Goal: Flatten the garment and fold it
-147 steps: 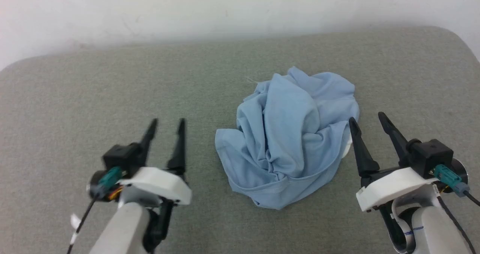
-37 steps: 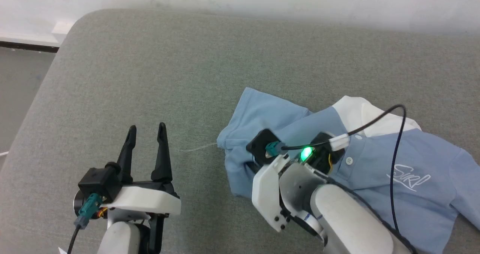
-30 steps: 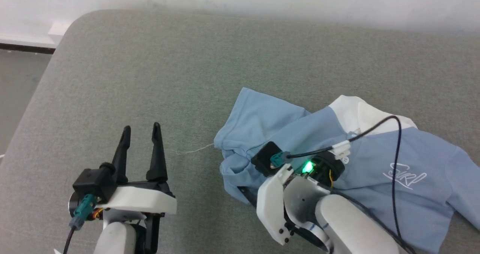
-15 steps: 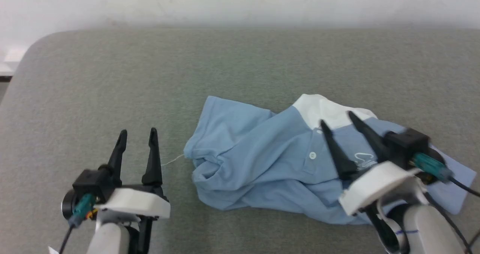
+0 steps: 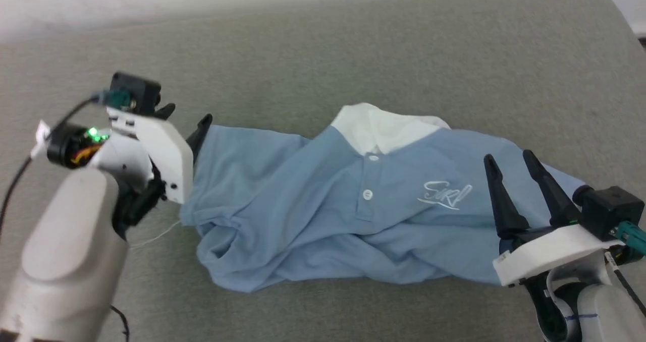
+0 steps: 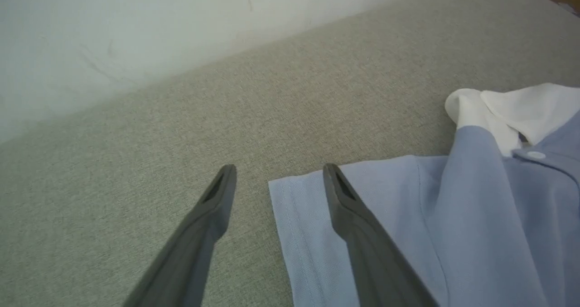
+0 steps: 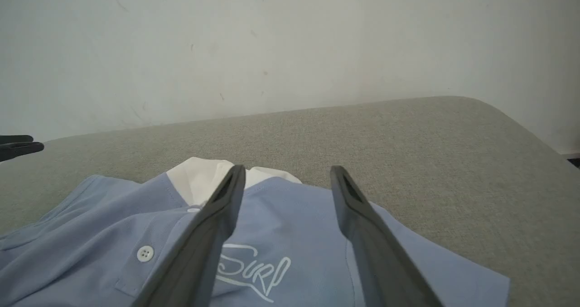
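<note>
Left tool (image 5: 184, 117), jaws wide, straddles a sleeve hem (image 6: 290, 198) of the garment (image 5: 313, 206), half-spread on the grey table (image 5: 353, 44); right tool (image 5: 508, 156) hovers wide, empty. Flattening stage: you'd next pinch and pull outward.

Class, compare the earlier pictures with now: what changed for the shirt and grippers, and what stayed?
The garment, a crumpled heap earlier, lies spread, collar and logo up. The right gripper has lifted off it and drawn back, open. The left gripper has reached forward to the sleeve hem. Unchanged: left gripper open, garment on the cushion.
</note>
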Tool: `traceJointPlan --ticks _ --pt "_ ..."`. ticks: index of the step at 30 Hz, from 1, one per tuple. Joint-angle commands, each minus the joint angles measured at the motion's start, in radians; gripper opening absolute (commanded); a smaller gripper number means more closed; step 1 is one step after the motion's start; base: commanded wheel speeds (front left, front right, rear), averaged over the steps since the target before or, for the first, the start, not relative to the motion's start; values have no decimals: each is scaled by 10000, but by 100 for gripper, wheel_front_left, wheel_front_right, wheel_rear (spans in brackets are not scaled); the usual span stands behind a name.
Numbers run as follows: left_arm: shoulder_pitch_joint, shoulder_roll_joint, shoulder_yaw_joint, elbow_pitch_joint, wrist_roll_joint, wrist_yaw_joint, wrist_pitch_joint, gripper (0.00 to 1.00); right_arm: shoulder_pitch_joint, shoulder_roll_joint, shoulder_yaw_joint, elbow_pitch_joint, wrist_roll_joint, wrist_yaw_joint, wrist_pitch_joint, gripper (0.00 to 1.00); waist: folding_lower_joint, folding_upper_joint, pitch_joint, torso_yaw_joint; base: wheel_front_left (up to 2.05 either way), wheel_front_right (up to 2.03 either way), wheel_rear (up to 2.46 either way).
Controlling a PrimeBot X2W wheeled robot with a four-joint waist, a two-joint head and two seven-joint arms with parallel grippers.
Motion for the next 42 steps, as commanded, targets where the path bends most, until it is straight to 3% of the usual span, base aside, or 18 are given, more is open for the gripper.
traceJointPlan --ticks 1,6,10,20,21,23,29,35,42 --pt "-408 388 -433 69 -411 -62 575 100 -193 29 35 29 110 -9 -118 100 -1 0 801 -828 0 0 0" --pt "-1373 1557 -1620 234 -1484 -64 2282 100 -446 30 162 205 374 -9 -393 100 -1 0 1277 -1344 0 0 0" --pt "-1767 2056 -1964 580 -1742 -65 3150 100 -596 30 250 392 531 -9 -606 100 -1 0 1580 -1645 0 0 0" --pt "-1676 2021 -2014 968 -2530 157 4814 100 -822 31 290 759 661 -9 -895 100 -1 0 1847 -1887 0 0 0" --pt "-1602 1976 -2010 950 -2684 208 5063 60 -845 31 295 800 673 -9 -907 100 -1 0 1832 -1890 0 0 0" --pt "-1467 1923 -2030 863 -2938 325 5583 0 -874 31 295 850 686 -9 -903 100 -1 0 1783 -1885 0 0 0" --pt "-1207 2077 -2153 163 -3160 537 6424 0 -942 31 122 914 563 -9 -807 100 -1 0 1579 -1792 0 0 0" --pt "-1109 2235 -2113 -307 -2801 342 5146 0 -1299 31 -606 1246 -33 -9 -579 100 -1 0 1392 -1656 0 0 0" --pt "-968 2319 -1930 -109 -2772 399 4446 0 -2644 31 -2014 3017 -640 -9 409 100 -1 0 1287 -1345 0 0 0"
